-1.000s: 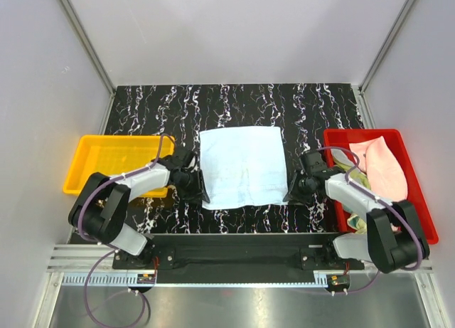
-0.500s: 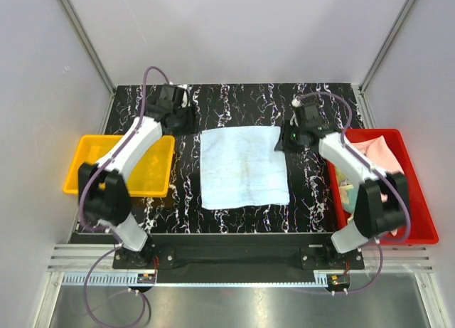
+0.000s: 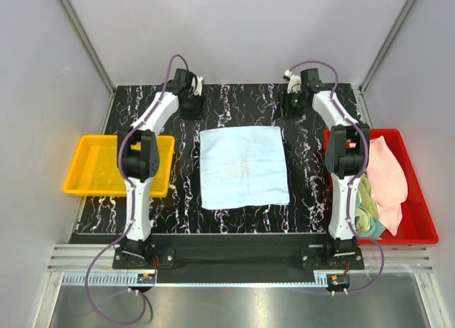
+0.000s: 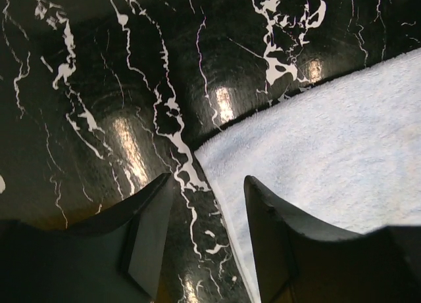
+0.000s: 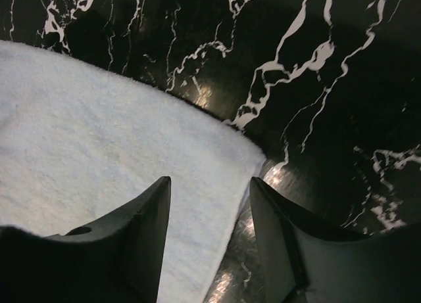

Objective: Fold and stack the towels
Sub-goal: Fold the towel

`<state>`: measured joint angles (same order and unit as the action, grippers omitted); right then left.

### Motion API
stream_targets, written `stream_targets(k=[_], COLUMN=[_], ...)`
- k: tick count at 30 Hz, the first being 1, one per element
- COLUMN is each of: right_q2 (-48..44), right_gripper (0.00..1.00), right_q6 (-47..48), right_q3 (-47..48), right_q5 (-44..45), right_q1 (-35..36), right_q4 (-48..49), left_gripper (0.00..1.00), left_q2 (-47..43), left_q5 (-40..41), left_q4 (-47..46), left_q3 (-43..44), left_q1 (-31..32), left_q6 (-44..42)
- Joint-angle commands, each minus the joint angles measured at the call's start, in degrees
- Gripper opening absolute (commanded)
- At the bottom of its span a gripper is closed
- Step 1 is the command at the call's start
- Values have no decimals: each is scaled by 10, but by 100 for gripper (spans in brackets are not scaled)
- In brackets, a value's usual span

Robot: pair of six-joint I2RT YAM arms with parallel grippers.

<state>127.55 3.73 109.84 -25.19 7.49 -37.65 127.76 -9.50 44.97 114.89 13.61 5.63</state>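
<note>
A light blue towel lies spread flat in the middle of the black marble table. My left gripper hovers at the back, just beyond the towel's far left corner. It is open, and in the left wrist view that corner sits ahead of the left gripper. My right gripper hovers beyond the far right corner, also open. In the right wrist view the towel runs under the empty right gripper. A pink towel and a yellow-green towel lie bunched in the red tray.
A yellow tray stands at the table's left edge and a red tray at the right edge. Grey walls enclose the table on three sides. Both arms stretch along the towel's sides toward the back.
Both arms have swung from the towel's near corners out to its far corners. Both grippers have opened wider. The blue towel lies where it was.
</note>
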Motion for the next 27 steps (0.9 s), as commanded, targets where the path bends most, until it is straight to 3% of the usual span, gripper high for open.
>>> stream_targets(k=[1, 8, 13, 16, 21, 27], right_q2=[72, 160, 216, 229, 231, 224], right_gripper=[56, 49, 45, 30, 1, 0], right_q6=[65, 124, 130, 117, 128, 134], right_q3=[98, 194, 254, 280, 272, 259], right_q5=[-58, -94, -130, -80, -61, -61], right_q1=[-13, -27, -28, -28, -29, -30], right_q4=[-75, -130, -172, -173, -159, -140], left_gripper=[52, 52, 50, 48, 32, 14], left_q2=[36, 91, 111, 122, 147, 130], left_q5=[-18, -43, -15, 12, 13, -25], left_q4=[27, 28, 32, 30, 45, 34], left_q3=[57, 73, 75, 81, 109, 88], left_q1=[-1, -1, -1, -1, -1, -1], left_q6=[-50, -92, -110, -112, -120, -146])
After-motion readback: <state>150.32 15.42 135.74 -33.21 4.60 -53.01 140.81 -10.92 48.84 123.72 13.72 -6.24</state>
